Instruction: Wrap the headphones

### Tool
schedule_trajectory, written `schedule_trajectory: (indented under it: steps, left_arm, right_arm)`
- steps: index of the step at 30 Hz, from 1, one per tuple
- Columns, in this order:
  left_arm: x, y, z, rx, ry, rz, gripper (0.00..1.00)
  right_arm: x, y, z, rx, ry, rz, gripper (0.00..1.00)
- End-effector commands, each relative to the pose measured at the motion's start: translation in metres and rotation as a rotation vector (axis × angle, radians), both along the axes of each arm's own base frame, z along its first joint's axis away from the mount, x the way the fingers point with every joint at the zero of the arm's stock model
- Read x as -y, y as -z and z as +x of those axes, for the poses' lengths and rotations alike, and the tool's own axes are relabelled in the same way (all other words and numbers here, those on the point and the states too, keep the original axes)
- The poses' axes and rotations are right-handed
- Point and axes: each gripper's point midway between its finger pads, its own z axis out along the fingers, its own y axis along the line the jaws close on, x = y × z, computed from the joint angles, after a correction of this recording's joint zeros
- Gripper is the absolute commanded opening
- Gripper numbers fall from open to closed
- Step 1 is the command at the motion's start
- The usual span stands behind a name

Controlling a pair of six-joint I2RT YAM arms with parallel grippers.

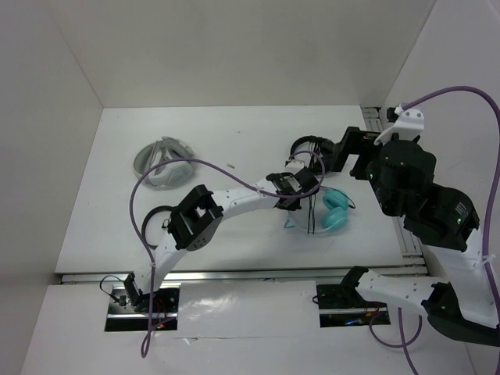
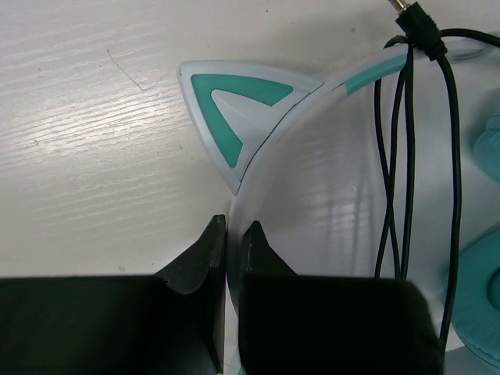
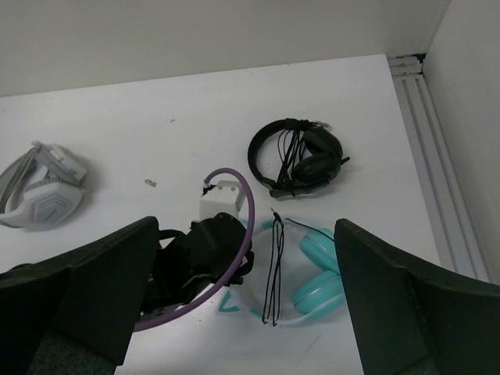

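Note:
The teal headphones (image 1: 334, 212) lie on the white table right of centre, ear cups (image 3: 316, 269) together. Their thin black cable (image 3: 273, 273) is looped across the pale headband, and its plug (image 2: 410, 19) sticks out at the far side. In the left wrist view one cat-ear point (image 2: 234, 109) shows just ahead of my fingers. My left gripper (image 2: 236, 234) is shut on the pale headband (image 2: 312, 180), the band pinched between both jaws; from above it (image 1: 297, 203) sits at the headphones' left side. My right gripper (image 3: 246, 226) hangs high above them, open and holding nothing (image 1: 340, 156).
Small black headphones (image 1: 308, 148) with their own cable bundled lie just behind the teal pair. Bulky grey-white headphones (image 1: 162, 162) lie at the back left. An aluminium rail (image 3: 426, 156) runs along the table's right edge, and white walls close in the back and sides.

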Motion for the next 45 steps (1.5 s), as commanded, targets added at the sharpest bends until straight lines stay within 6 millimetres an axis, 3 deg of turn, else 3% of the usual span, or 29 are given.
schedule_trajectory:
  steps: [1,6,9,10,14,17,18,20,22,27,28,29,30,32,33,34,35,36,37,41,45]
  left_arm:
    - [0.013,-0.006,0.011,0.023,-0.08,-0.068,0.0]
    - [0.017,0.012,0.003,-0.03,-0.066,-0.077,0.01]
    - [0.015,0.008,-0.001,-0.038,-0.07,-0.089,0.2]
    - [0.013,0.006,-0.002,-0.038,-0.07,-0.089,0.31]
    - [0.013,-0.006,-0.002,-0.014,-0.061,-0.115,0.49]
    - [0.014,-0.025,-0.009,-0.006,-0.046,-0.144,0.57]
    - [0.011,-0.028,-0.011,-0.006,-0.046,-0.144,0.74]
    - [0.01,-0.043,-0.013,0.026,-0.049,-0.159,0.81]
    - [0.005,-0.07,-0.01,0.075,-0.063,-0.193,1.0]
    - [-0.013,-0.129,-0.026,0.163,-0.01,-0.192,1.0]
    - [-0.026,-0.14,-0.026,0.21,-0.025,-0.155,1.0]
    - [-0.039,-0.171,-0.033,0.253,-0.031,-0.162,1.0]
    - [-0.053,-0.183,-0.038,0.277,-0.034,-0.133,1.0]
    - [-0.094,-0.197,-0.052,0.311,-0.068,-0.025,1.0]
    - [-0.117,-0.23,-0.06,0.348,-0.102,-0.061,1.0]
    - [-0.137,-0.237,-0.065,0.36,-0.117,-0.034,1.0]
    - [-0.172,-0.265,-0.077,0.394,-0.166,-0.051,1.0]
    - [-0.183,-0.256,-0.08,0.384,-0.167,0.01,1.0]
    - [-0.211,-0.28,-0.092,0.411,-0.209,-0.048,1.0]
    - [-0.297,-0.312,-0.127,0.478,-0.295,-0.105,1.0]
    - [-0.355,-0.319,-0.156,0.492,-0.351,-0.165,1.0]
  right_arm:
    - [0.008,-0.002,-0.005,-0.003,0.016,0.015,1.0]
    - [0.0,0.012,0.0,-0.027,0.004,-0.002,1.0]
    - [0.0,0.015,0.001,-0.033,0.004,-0.009,1.0]
    - [-0.003,0.013,0.002,-0.028,-0.005,0.001,1.0]
    - [-0.005,0.014,0.001,-0.03,-0.015,0.003,1.0]
    - [-0.008,0.016,0.003,-0.039,-0.024,-0.001,1.0]
    - [-0.01,0.016,0.003,-0.042,-0.034,0.002,1.0]
    - [-0.012,0.012,0.003,-0.03,-0.046,0.008,1.0]
    - [-0.012,0.012,0.003,-0.03,-0.047,0.008,1.0]
    - [-0.021,0.016,0.006,-0.058,-0.085,-0.007,1.0]
    - [-0.02,0.014,0.004,-0.056,-0.085,-0.005,1.0]
    - [-0.018,0.006,-0.001,-0.036,-0.101,0.019,1.0]
    - [-0.02,0.004,-0.003,-0.039,-0.124,0.016,1.0]
    - [-0.014,-0.01,-0.015,-0.011,-0.15,0.049,1.0]
    - [-0.016,-0.012,-0.019,-0.012,-0.175,0.057,1.0]
    - [-0.016,-0.015,-0.023,-0.014,-0.188,0.061,1.0]
    - [-0.013,-0.016,-0.028,-0.022,-0.197,0.059,1.0]
    - [-0.013,-0.015,-0.028,-0.034,-0.196,0.049,1.0]
    - [-0.013,-0.014,-0.031,-0.041,-0.208,0.048,1.0]
    - [-0.002,-0.008,-0.038,-0.066,-0.189,0.026,1.0]
    - [0.018,-0.013,-0.052,-0.047,-0.157,0.027,1.0]
